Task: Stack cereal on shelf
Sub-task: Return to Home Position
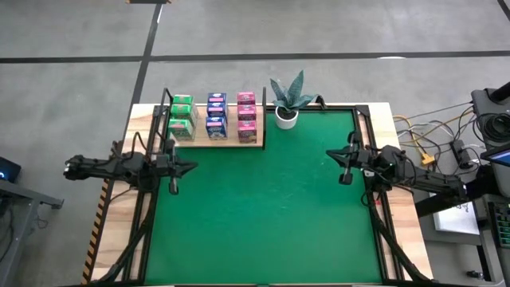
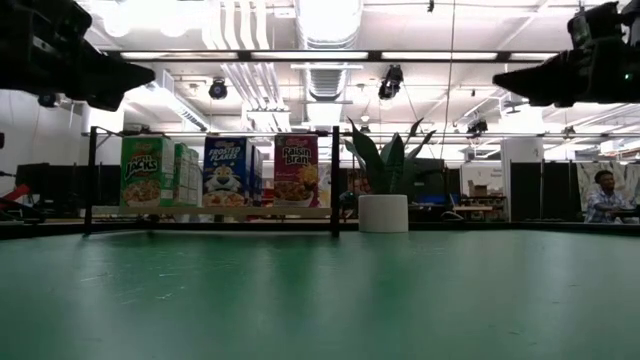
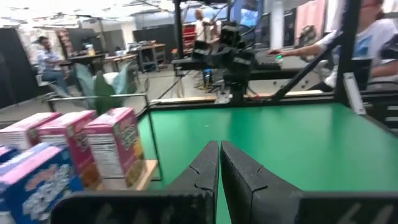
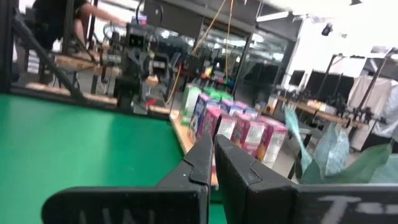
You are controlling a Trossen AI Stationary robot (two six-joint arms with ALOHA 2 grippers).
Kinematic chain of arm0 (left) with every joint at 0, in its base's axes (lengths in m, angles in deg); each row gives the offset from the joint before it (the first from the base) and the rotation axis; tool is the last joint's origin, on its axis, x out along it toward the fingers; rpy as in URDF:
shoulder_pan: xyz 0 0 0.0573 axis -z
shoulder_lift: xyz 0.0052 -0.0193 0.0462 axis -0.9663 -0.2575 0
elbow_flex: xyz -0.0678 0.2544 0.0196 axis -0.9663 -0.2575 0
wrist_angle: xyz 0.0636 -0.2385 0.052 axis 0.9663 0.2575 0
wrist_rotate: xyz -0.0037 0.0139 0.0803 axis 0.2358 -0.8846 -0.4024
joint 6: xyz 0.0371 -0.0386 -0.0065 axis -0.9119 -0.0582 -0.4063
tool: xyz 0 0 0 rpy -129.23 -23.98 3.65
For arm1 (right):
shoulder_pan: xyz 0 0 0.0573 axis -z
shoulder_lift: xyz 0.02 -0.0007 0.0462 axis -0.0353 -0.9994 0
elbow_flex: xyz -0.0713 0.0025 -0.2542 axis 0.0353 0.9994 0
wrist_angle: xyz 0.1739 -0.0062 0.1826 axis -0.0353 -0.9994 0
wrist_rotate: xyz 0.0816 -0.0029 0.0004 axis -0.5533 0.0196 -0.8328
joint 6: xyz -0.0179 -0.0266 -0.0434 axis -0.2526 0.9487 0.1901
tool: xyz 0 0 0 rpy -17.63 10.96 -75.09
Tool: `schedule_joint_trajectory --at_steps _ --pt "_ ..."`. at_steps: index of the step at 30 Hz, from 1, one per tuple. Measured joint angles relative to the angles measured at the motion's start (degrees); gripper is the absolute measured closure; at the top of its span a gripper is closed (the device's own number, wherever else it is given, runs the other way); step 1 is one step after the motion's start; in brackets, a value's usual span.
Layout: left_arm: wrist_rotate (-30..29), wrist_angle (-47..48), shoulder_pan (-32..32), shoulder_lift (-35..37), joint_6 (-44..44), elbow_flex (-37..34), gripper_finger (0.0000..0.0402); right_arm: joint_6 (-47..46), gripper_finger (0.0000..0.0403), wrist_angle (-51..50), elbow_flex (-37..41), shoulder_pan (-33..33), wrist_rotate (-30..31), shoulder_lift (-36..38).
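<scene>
Green felt table [image 1: 263, 207], workshop beyond. Shelf [image 1: 213, 144] at far left corner holds cereal [image 1: 216, 116], grouped green, blue, pink. Plant pot [image 1: 287, 118] just beside shelf. Left gripper [image 1: 194, 167] and right gripper [image 1: 327, 154] hover at opposite table sides, jaws closed, nothing held.

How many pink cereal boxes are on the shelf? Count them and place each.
3, in one row on the shelf at its end beside the plant pot: rear box, middle box, front box nearest the open table. None looks hidden.
</scene>
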Motion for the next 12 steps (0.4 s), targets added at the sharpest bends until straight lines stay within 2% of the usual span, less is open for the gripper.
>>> schedule_joint_trajectory --at_steps 12 --pt "3.76 -8.07 -0.04 -0.26 -0.07 -5.52 0.0402 0.46 0.0392 -2.76 0.79 0.00 -0.02 0.00"
